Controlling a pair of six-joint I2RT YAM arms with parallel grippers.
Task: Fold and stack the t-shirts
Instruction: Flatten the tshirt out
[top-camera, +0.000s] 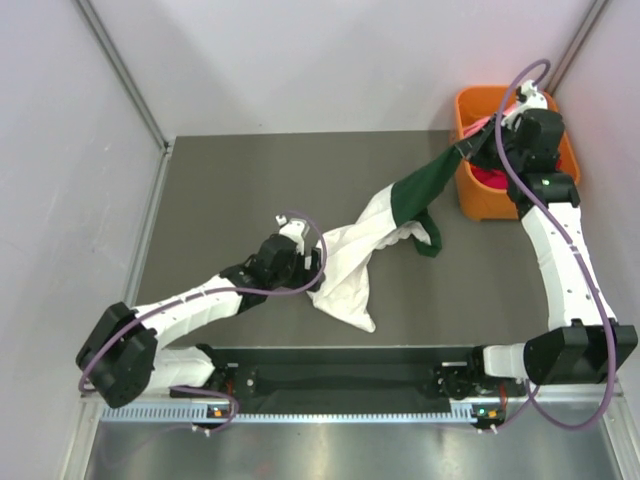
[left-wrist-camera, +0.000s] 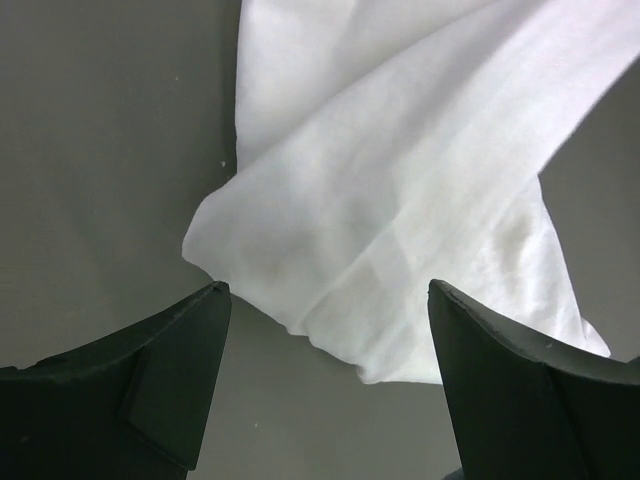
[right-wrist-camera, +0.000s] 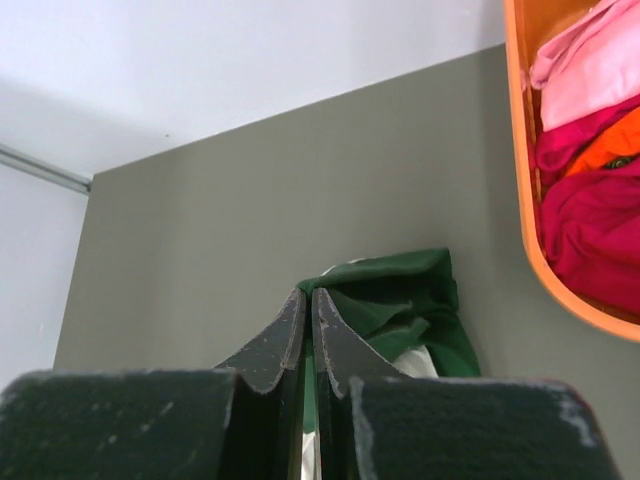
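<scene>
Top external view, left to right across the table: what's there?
left end effector → cream-white part of the t-shirt → its dark green part → orange bin. I left out the right end effector because it overlaps the bin.

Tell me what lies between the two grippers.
Top view: the cream-white part of the t-shirt by the open left gripper, then its dark green part, pinched by the right gripper.

Left wrist view's top edge cuts off the white-and-green shirt (left-wrist-camera: 400, 180); right wrist view crops the orange bin (right-wrist-camera: 540, 25)
</scene>
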